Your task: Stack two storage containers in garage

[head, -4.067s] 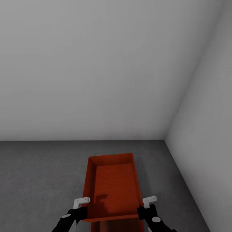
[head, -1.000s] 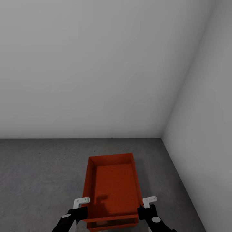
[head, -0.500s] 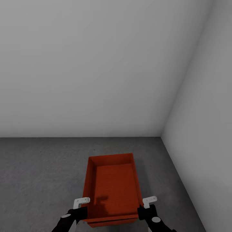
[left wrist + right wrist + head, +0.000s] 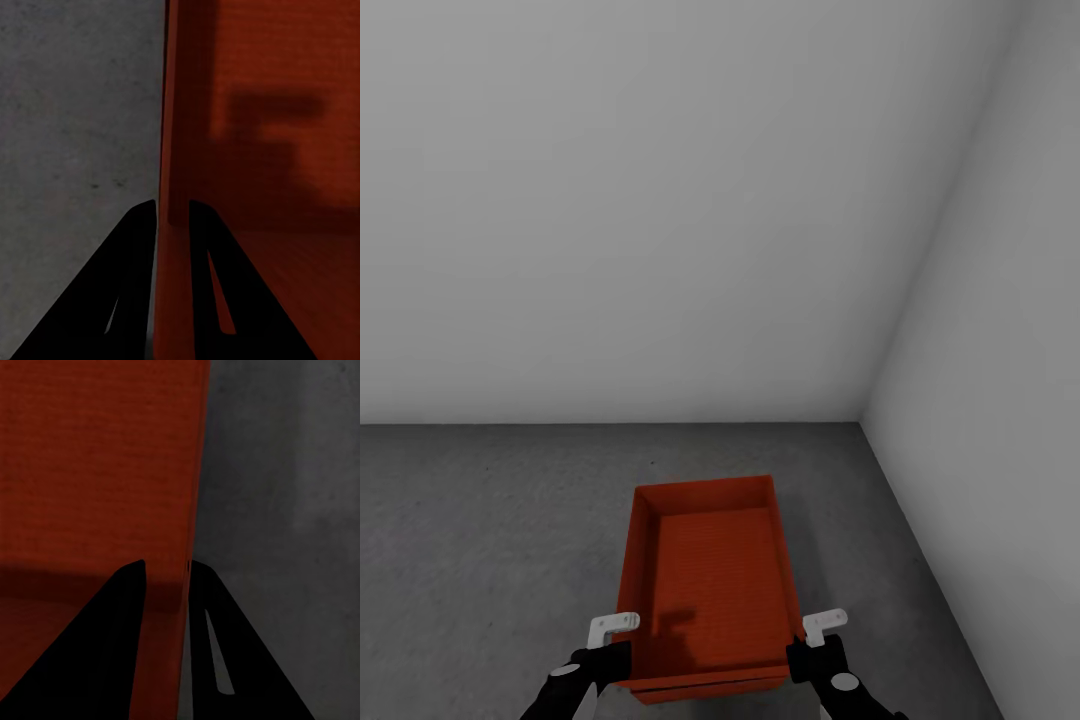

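Note:
One orange-red storage container hangs low over the dark grey concrete floor in a garage corner, its long side pointing away from me. My left gripper is shut on its left wall near the near corner, with the thin wall pinched between the black fingers. My right gripper is shut on the right wall in the same way. A narrow orange-red strip shows just under the near rim. I cannot tell whether it belongs to a second container.
Pale grey walls meet in a corner just beyond and to the right of the container. The right wall runs close along that side. Bare concrete stretches off to the left.
The whole picture has shifted slightly, so the camera moved. The orange-red strip under the container's near rim has grown thinner. Both grippers keep their hold.

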Controlling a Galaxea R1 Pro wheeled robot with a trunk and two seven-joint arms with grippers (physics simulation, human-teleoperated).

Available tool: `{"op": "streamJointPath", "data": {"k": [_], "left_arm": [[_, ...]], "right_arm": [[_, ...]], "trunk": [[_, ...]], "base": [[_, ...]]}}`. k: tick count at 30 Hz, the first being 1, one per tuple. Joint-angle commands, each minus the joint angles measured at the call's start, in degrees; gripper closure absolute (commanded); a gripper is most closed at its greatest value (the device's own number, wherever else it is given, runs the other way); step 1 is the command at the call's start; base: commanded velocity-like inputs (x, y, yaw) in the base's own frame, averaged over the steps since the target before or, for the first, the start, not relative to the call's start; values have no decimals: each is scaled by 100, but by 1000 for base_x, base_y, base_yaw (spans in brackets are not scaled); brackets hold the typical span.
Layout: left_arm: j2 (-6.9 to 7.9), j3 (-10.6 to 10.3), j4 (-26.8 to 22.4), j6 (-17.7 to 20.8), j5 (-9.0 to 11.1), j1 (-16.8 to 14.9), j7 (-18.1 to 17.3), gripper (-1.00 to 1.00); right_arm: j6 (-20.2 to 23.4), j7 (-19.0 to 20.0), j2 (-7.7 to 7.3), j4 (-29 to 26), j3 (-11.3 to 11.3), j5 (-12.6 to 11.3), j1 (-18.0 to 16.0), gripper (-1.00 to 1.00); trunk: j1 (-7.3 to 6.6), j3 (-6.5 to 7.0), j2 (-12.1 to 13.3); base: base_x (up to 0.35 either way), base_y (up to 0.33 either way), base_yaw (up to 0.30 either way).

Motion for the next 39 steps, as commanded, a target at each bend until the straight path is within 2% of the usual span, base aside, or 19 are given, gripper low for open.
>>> {"op": "streamJointPath", "data": {"k": [1,12,35,39], "left_arm": [[-8,-40,-20,-159,31,2,46,100],[-16,-40,-20,-159,31,2,48,100],[-16,-40,-20,-159,31,2,46,100],[-20,-40,-20,-159,31,2,46,100]], "right_arm": [[-7,-31,121,23,11,-42,-6,100],[-6,-31,121,23,15,-42,-6,100],[-7,-31,121,23,18,-42,-6,100],[-7,-31,121,23,18,-42,-6,100]], "trunk": [[22,-23,-44],[264,-221,-485],[264,-221,-485],[352,-293,-646]], "base": [[0,0,0],[0,0,0],[0,0,0],[0,0,0]]}}
